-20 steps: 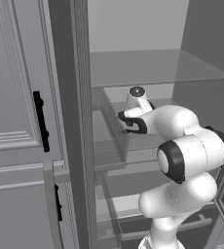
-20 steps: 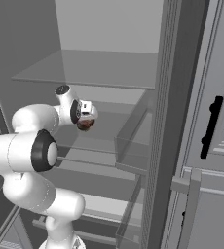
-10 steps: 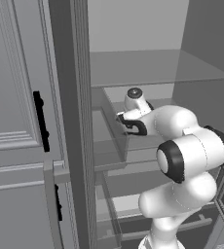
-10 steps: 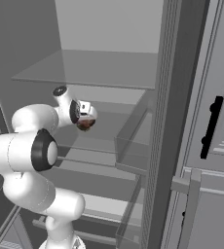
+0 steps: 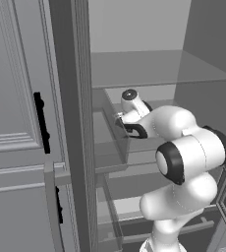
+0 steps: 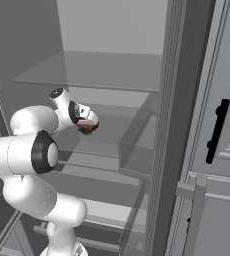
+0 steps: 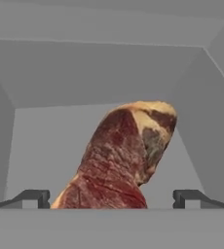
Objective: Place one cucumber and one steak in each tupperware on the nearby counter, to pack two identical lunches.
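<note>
Steak [image 7: 123,155] is lying between the wide-open, empty jaws inside the fridge [image 5: 149,69], its long axis running away from them.

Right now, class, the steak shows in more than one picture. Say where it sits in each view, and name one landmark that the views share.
Left base view: I cannot make it out; the gripper reaches over that drawer.
Right base view: steak, left of centre, just under the gripper.
Hand view: steak, centre, between the open fingertips.
Shared landmark: the walls of the clear drawer around the steak.
</note>
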